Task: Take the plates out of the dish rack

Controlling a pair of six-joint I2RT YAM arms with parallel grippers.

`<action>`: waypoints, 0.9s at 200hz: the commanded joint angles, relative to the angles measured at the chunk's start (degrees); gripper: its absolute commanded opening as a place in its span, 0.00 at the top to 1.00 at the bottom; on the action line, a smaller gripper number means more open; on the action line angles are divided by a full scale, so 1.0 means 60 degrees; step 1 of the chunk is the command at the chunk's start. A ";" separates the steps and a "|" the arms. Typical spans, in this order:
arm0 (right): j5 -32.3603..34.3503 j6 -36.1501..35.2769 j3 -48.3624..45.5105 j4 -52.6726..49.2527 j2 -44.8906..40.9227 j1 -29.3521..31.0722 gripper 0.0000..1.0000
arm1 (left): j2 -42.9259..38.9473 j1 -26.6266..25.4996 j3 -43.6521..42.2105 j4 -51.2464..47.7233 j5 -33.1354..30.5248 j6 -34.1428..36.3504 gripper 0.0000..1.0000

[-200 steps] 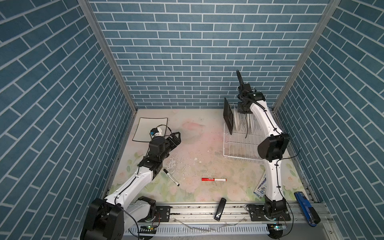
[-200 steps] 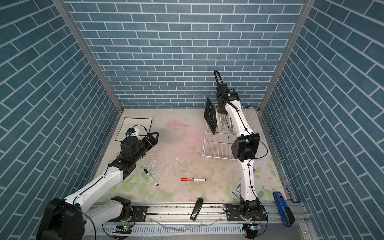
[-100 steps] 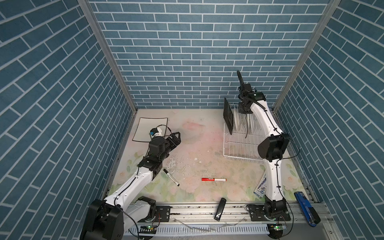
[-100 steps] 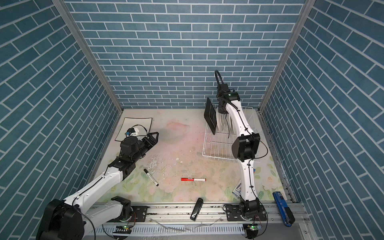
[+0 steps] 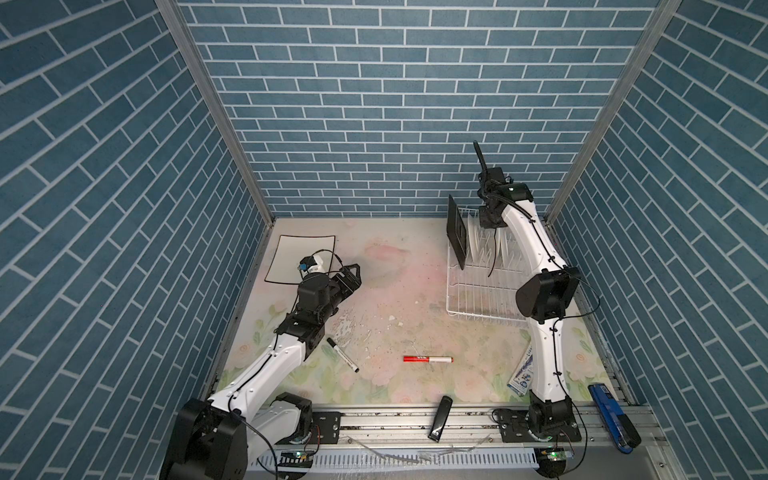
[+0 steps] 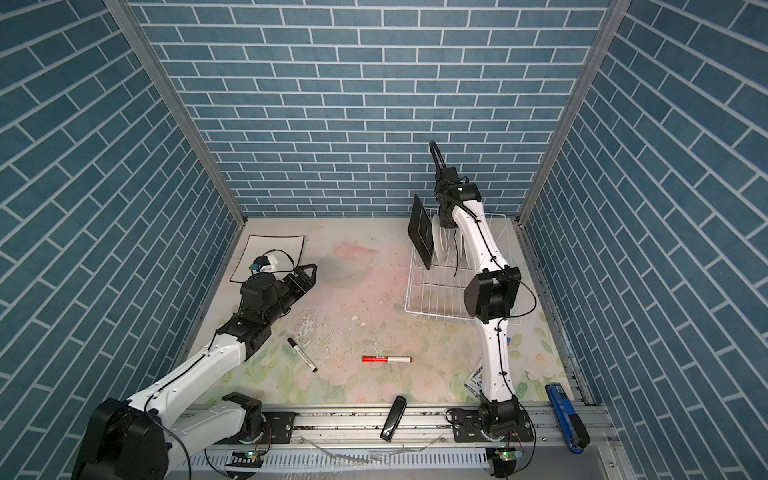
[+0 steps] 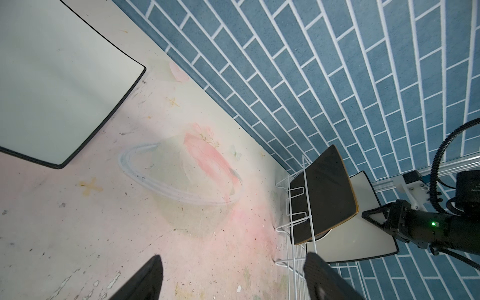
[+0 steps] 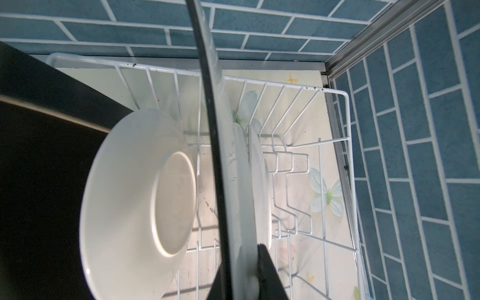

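The white wire dish rack [image 5: 478,291] stands at the back right. A square matte-black plate [image 5: 457,235] stands upright at its left end, with a round white plate [image 8: 135,194] right behind it. My right gripper [image 8: 244,270] reaches down into the rack and is shut on the top edge of a square white plate with a black rim [image 8: 228,155]. In the left wrist view, that gripper [image 7: 381,218] pinches this plate [image 7: 363,239]. Another square white plate [image 5: 301,257] lies flat at the back left. My left gripper [image 5: 354,275] hovers open beside it, holding nothing.
A black marker [image 5: 343,354] and a red marker [image 5: 428,359] lie on the floral mat in front. A printed packet [image 5: 523,370] lies by the right arm's base. On the front rail are a black bar [image 5: 440,417] and a blue tool [image 5: 613,411]. Brick walls close in three sides.
Neither arm has visibly shifted in the top views. My right gripper's jaws have drawn in onto the white plate's edge.
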 commanded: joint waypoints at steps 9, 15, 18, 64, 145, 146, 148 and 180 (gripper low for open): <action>-0.0220 0.0332 0.0330 -0.0137 0.0203 0.0021 0.90 | -0.0204 -0.0051 -0.0160 0.0028 -0.0249 0.0071 0.13; -0.0218 0.0311 0.0348 -0.0143 0.0203 0.0033 0.91 | -0.0215 -0.0047 -0.0178 0.0022 -0.0284 0.0077 0.13; -0.0218 0.0304 0.0343 -0.0147 0.0204 0.0035 0.92 | -0.0224 -0.0050 -0.0179 0.0014 -0.0299 0.0083 0.13; -0.0042 0.0138 0.0343 -0.0194 0.0248 0.0090 1.00 | -0.0286 -0.0051 -0.0194 -0.0101 -0.0391 0.0081 0.13; 0.0455 0.0097 0.0350 -0.0188 0.0174 0.0176 1.00 | -0.0425 -0.0051 -0.0179 -0.0176 -0.0361 0.0110 0.13; 0.0456 0.0097 0.0347 -0.0184 0.0163 0.0172 1.00 | -0.0430 -0.0051 -0.0179 -0.0176 -0.0361 0.0112 0.13; 0.0467 0.0090 0.0344 -0.0170 0.0155 0.0179 1.00 | -0.0423 -0.0051 -0.0186 -0.0183 -0.0361 0.0113 0.13; 0.0577 0.0026 0.0346 0.0003 -0.0023 0.0226 1.00 | -0.0513 -0.0049 -0.0223 -0.0205 -0.0332 0.0101 0.13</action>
